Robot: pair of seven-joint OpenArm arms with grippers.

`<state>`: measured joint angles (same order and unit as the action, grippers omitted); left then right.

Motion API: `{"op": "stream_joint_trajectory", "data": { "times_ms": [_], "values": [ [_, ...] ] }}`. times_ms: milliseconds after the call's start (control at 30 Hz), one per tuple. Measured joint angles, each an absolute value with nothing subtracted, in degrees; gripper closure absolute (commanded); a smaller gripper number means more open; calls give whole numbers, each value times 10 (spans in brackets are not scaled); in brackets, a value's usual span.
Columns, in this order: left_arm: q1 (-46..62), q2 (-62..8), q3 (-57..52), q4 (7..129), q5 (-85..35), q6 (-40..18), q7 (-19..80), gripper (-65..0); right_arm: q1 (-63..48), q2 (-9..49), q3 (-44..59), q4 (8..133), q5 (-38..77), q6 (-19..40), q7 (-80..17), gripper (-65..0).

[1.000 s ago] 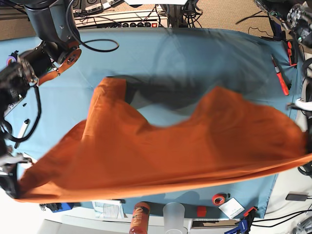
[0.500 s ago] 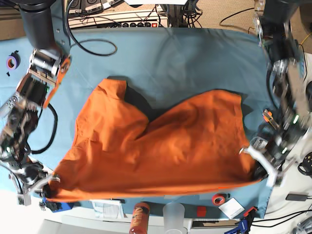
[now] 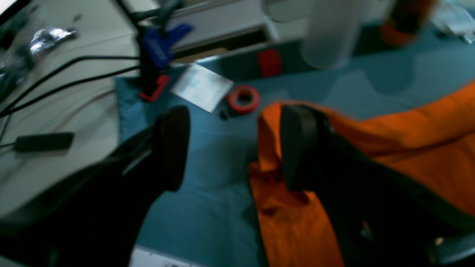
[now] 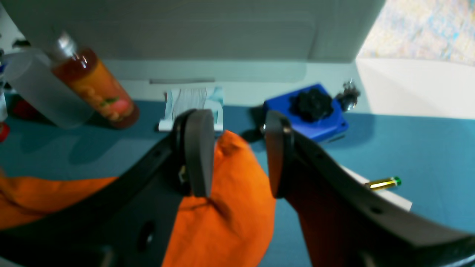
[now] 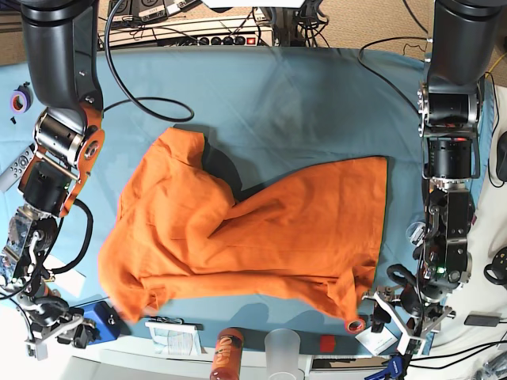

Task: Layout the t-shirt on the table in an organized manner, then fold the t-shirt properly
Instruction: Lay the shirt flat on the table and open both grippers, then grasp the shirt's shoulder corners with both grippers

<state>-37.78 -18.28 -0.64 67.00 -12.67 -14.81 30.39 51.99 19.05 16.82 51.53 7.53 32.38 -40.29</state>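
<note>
We observe the t-shirt [image 5: 253, 237] lying rumpled mid-table [image 5: 317, 103], the left gripper [image 3: 230, 148] at 5 o'clock and the right gripper [image 4: 237, 152] at 7 o'clock, both with jaws apart, gripping nothing.

A robotics lab is showing itself here: two arms are standing over a cloth-covered tabletop [image 5: 317, 87], black cables [image 5: 142, 75] are trailing across it, a power strip [image 5: 226, 38] is sitting behind, and a tape roll [image 3: 243, 99] and blue clamp [image 3: 161, 42] are cluttering the edge.

far table [image 5: 317, 103] lies open (bottle [image 5: 227, 352], cup [image 5: 283, 348] crowd near edge).
</note>
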Motion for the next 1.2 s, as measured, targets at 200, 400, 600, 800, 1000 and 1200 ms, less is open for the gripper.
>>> {"op": "stream_joint_trajectory", "data": {
  "times_ms": [200,400,600,800,1000,1200],
  "values": [
    [-376,-181,-7,670,-129,-150,394,-386,521,190,168,523,80,322,-423,-234],
    [-376,-181,-7,690,-160,-150,486,-384,515,190,169,606,143,321,-532,-233],
    [-340,-184,-13,783,-187,-148,577,-349,448,190,169,766,155,321,-582,-232],
    [-261,-185,-89,936,-202,-135,623,-349,336,190,168,904,209,319,-642,-232],
    [-160,-184,-170,981,-233,-135,635,-349,253,189,227,980,275,313,-693,-232],
    [-94,-191,-242,1020,-303,-184,646,-349,193,189,315,991,348,313,-755,-232]
  ]
}}
